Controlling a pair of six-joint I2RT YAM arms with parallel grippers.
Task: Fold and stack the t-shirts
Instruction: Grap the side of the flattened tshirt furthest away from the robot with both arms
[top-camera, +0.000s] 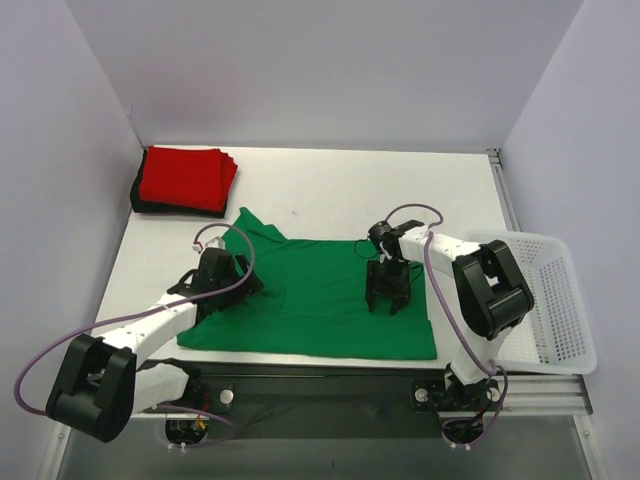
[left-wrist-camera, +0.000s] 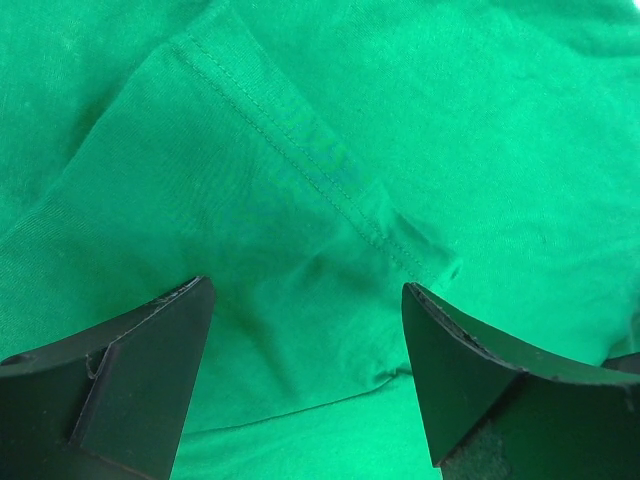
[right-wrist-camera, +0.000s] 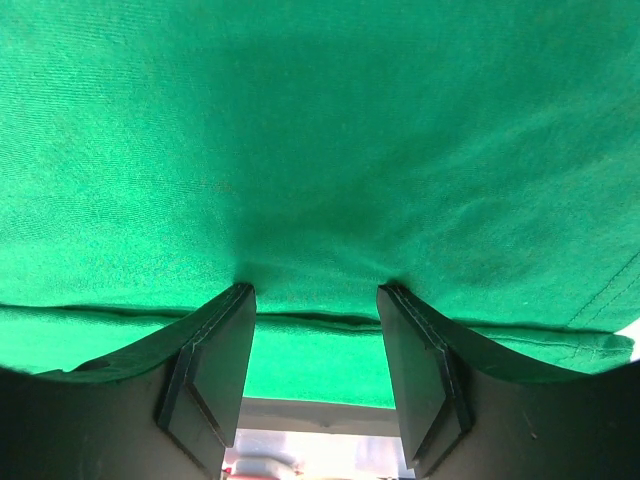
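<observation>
A bright green t-shirt (top-camera: 320, 300) lies spread flat across the near middle of the table. My left gripper (top-camera: 240, 285) is open and low over its left part, above a stitched sleeve hem (left-wrist-camera: 300, 150); nothing is between the fingers (left-wrist-camera: 150, 380). My right gripper (top-camera: 388, 300) is open with its tips pressed down on the shirt's right part, at a fold edge (right-wrist-camera: 315, 320), the cloth bulging between them. A folded red t-shirt (top-camera: 185, 177) lies on top of a folded black one (top-camera: 140, 197) at the far left corner.
A white plastic mesh basket (top-camera: 545, 300) stands at the right edge of the table. White walls close the back and both sides. The table's near edge with the arm bases lies just below the green shirt.
</observation>
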